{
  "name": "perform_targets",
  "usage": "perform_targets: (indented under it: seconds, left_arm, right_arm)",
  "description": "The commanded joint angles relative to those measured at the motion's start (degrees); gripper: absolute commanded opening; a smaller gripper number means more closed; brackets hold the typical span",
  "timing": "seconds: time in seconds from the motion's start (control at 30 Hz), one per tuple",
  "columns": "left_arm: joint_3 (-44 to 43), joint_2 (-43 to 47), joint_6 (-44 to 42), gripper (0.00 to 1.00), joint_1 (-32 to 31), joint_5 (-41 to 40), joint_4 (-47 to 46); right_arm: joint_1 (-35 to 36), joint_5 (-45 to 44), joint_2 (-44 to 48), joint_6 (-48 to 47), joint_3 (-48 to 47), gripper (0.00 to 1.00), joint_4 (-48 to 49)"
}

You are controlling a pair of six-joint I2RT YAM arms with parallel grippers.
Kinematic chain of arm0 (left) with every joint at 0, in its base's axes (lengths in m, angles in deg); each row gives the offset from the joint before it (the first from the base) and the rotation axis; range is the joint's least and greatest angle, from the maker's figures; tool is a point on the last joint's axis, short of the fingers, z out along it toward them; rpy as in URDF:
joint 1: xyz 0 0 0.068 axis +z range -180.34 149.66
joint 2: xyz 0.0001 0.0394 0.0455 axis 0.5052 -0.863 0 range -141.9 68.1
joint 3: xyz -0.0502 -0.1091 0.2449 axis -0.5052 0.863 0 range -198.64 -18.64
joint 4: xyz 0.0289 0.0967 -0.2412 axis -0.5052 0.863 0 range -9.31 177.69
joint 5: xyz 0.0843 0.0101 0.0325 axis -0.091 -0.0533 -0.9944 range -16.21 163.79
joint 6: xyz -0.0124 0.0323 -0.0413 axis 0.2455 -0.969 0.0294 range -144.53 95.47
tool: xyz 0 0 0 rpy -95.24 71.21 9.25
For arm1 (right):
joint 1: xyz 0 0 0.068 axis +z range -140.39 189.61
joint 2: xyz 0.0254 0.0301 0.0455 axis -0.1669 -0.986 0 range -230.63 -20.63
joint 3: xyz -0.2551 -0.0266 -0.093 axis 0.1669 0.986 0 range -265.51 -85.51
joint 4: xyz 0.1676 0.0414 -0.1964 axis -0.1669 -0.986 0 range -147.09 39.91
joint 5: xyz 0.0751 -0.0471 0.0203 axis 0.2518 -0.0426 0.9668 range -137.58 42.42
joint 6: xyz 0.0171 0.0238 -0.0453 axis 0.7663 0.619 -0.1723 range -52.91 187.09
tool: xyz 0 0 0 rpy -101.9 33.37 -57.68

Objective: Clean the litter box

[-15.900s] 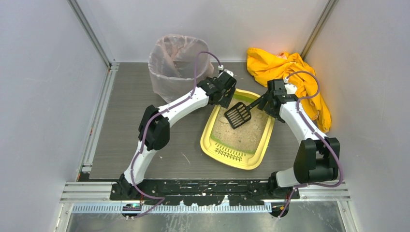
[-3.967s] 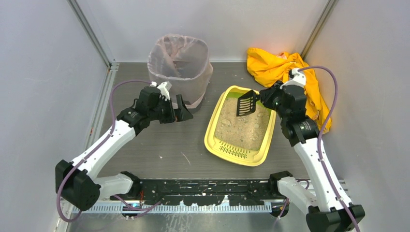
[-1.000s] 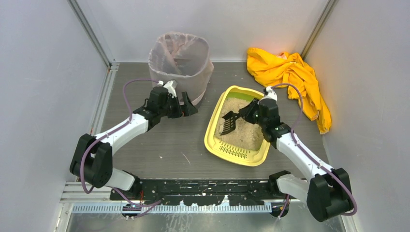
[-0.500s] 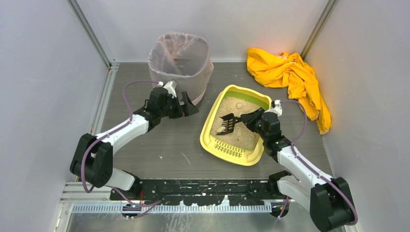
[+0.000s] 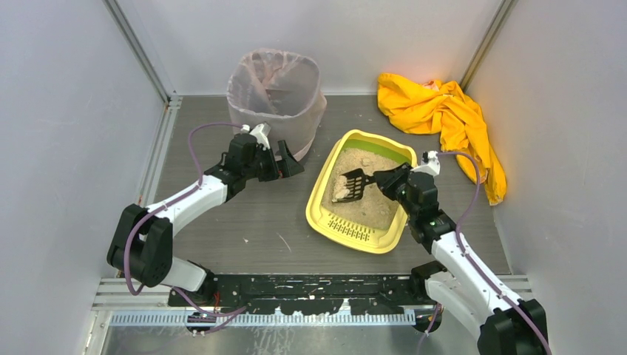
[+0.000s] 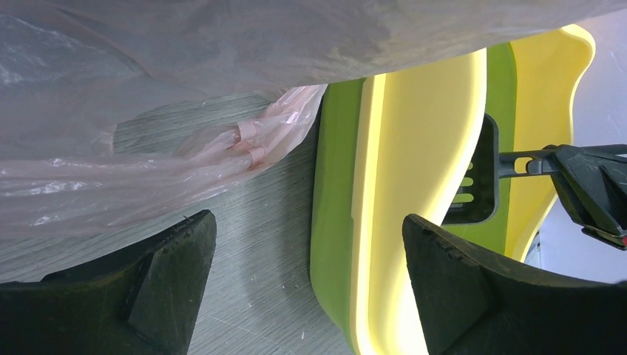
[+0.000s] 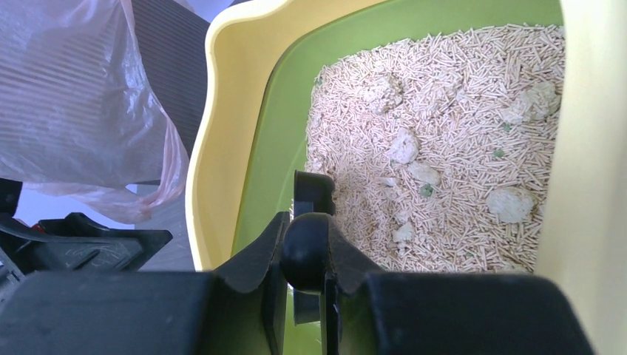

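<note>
Sitting mid-table, the litter box (image 5: 316, 208) has the bag-lined bin (image 5: 255, 122) at its 11 o'clock and a yellow cloth (image 5: 444, 111) at 1 o'clock.
My left gripper (image 5: 290, 160) hangs spread wide and empty at the box's 10 o'clock, just beside the bin. My right gripper (image 5: 386, 178) is clamped on the black scoop (image 5: 353, 185), whose slotted head is over the litter with a pale clump (image 5: 341, 194) at its edge.
</note>
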Motion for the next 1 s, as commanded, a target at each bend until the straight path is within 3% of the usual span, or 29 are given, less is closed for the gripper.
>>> perform_targets:
  seconds: [0.0, 0.2, 0.47, 0.77, 0.97]
  left_arm:
    - [-0.06, 0.41, -0.13, 0.95, 0.36, 0.78, -3.25]
    - [-0.23, 0.24, -0.08, 0.95, 0.35, 1.06, -3.16]
    - [-0.32, 0.53, 0.03, 0.95, 0.36, 1.59, -2.9]
    - [-0.37, 1.52, -0.85, 0.95, 0.4, 0.87, -1.95]
    - [-0.58, 1.74, -1.17, 0.95, 0.66, 0.86, -1.33]
  right_arm:
    - [0.31, -0.96, 2.19, -2.22, -3.91, 0.01, -0.71]
    - [-3.01, 3.43, 4.42, -5.77, -7.27, 0.01, -5.45]
    - [-16.19, 22.0, 1.86, -4.67, -8.99, 0.01, -3.86]
    - [-27.94, 36.66, -1.68, 6.02, -2.92, 0.01, 13.35]
    - [-35.64, 42.33, -0.08, 8.03, -2.66, 0.01, 14.05]
